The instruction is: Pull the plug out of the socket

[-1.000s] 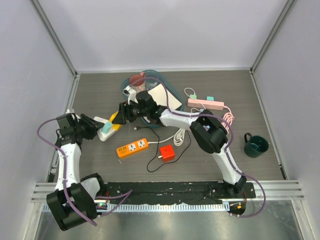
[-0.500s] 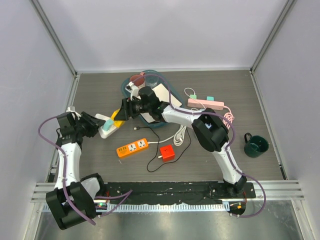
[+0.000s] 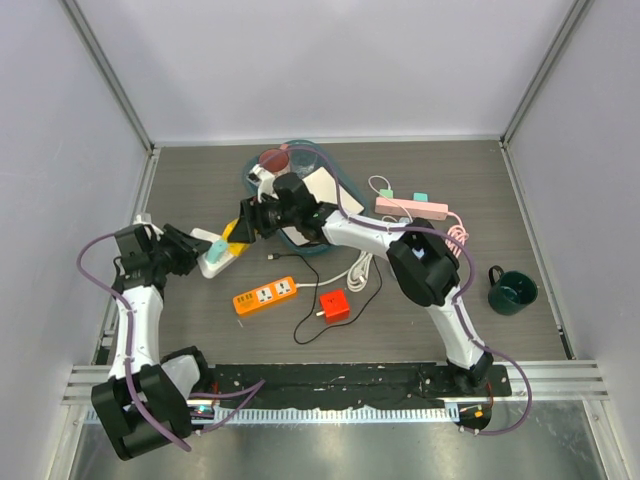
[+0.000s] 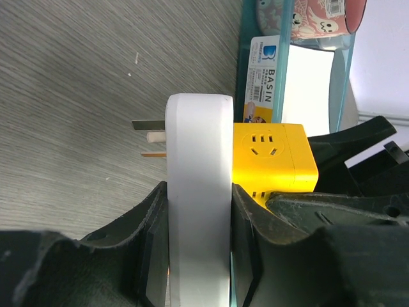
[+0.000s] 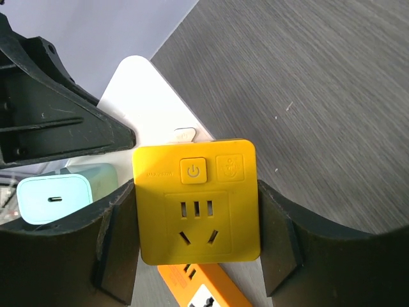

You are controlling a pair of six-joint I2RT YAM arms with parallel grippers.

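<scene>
On the grey wood-grain table, both arms reach to the left centre of the top view and meet just in front of the teal tray. The tray's contents are cropped at the top of the left wrist frame but are still recognisable. The left gripper has its fingers clamped on the two broad faces of the white multi-socket adapter, which appears edge-on and rises through the middle of that frame. This grip seems meant to anchor the socket body so it cannot follow the pull. The right gripper pinches the yellow cube adapter by its two side faces, leaving the front with its power button and outlets towards the camera. That hold suits a straight draw away from the white body. The yellow cube sits against the white adapter's right face in the left wrist view, apparently touching. The seam is too tight to show the cube's pins, so it cannot be told whether it is fully seated or partly out. A pale teal USB charger is on the same white body, at the left edge of the right wrist frame. The white adapter's own prongs jut free from its far side. Its lower end is cut off by the frame.
</scene>
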